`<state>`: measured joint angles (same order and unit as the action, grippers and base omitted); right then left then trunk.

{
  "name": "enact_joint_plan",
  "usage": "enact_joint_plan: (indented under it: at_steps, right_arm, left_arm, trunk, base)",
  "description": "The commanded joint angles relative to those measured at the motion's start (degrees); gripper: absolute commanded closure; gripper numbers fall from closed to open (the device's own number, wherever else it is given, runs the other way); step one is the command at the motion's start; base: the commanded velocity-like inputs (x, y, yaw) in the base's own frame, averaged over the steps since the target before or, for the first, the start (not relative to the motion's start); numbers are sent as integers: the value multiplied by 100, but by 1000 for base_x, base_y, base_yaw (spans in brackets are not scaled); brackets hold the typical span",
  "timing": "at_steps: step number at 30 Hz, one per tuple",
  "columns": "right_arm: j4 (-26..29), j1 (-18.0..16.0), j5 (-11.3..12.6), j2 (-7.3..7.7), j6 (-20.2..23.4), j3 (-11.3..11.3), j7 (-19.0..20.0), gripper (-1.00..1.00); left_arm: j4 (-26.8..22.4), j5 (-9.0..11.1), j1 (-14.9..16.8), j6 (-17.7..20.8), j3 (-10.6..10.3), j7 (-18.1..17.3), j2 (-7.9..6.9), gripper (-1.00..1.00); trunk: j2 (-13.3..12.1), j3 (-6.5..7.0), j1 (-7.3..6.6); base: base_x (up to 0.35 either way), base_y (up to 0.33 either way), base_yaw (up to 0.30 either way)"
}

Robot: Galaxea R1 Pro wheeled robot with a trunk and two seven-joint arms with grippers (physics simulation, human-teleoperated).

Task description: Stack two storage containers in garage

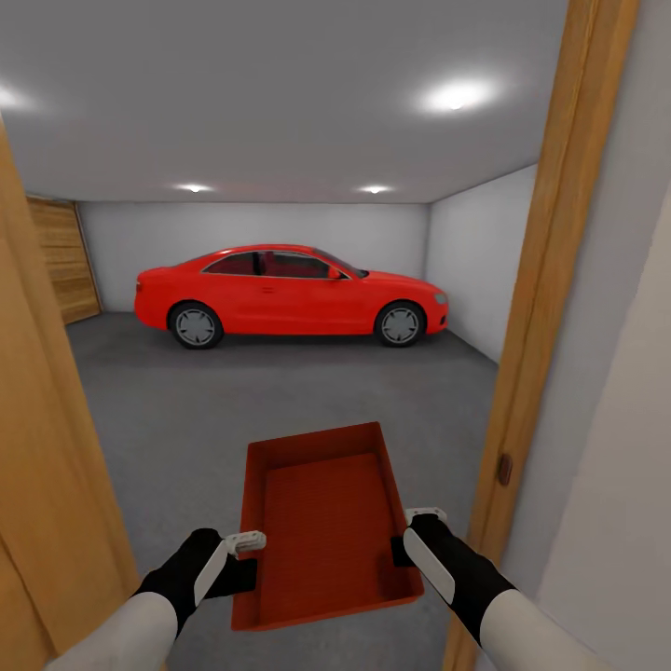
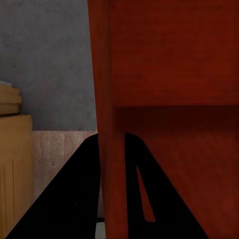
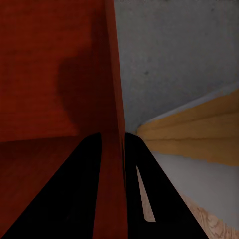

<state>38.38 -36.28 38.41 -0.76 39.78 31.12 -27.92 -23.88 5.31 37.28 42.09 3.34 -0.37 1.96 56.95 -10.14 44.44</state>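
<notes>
An orange-red storage container [image 1: 326,527] hangs in the air in front of me in the doorway to the garage, held by both side walls. My left gripper [image 1: 244,559] is shut on its left wall [image 2: 110,149], one black finger on each side of the wall. My right gripper [image 1: 407,539] is shut on its right wall [image 3: 113,149] in the same way. The ribbed bottom [image 2: 174,55] is empty. Beyond the container lies the dark grey garage floor [image 1: 280,391].
Wooden door frame posts stand close on both sides [image 1: 550,280] [image 1: 37,447]. A red car [image 1: 289,296] is parked across the far end of the garage. A wooden plank door [image 1: 63,270] is at the far left. Open concrete lies between me and the car.
</notes>
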Motion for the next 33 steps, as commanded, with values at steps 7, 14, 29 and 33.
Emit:
enact_joint_plan:
  at_steps: [7, 14, 29, 33]
  right_arm:
    - [3, -2, 140, -2, -3, 111, -47, 100]
    - [3, -2, 139, -2, -3, 106, -47, 100]
    - [3, -2, 139, 6, 0, 105, -62, 100]
    - [3, -2, 133, 6, -2, 106, -66, 100]
  left_arm:
    - [-12, 40, 7, 28, 62, 20, 32, 100]
    - [-12, 40, 7, 28, 62, 20, 29, 100]
    - [-12, 40, 7, 28, 58, 20, 32, 100]
    - [-12, 40, 7, 28, 57, 20, 32, 100]
  trunk:
    - [6, -8, 1]
    - [6, -8, 1]
    - [6, -8, 1]
    - [6, -8, 1]
  base:
    - [180, 2, 0]
    - [178, 0, 0]
    - [3, 0, 0]
    - [0, 0, 0]
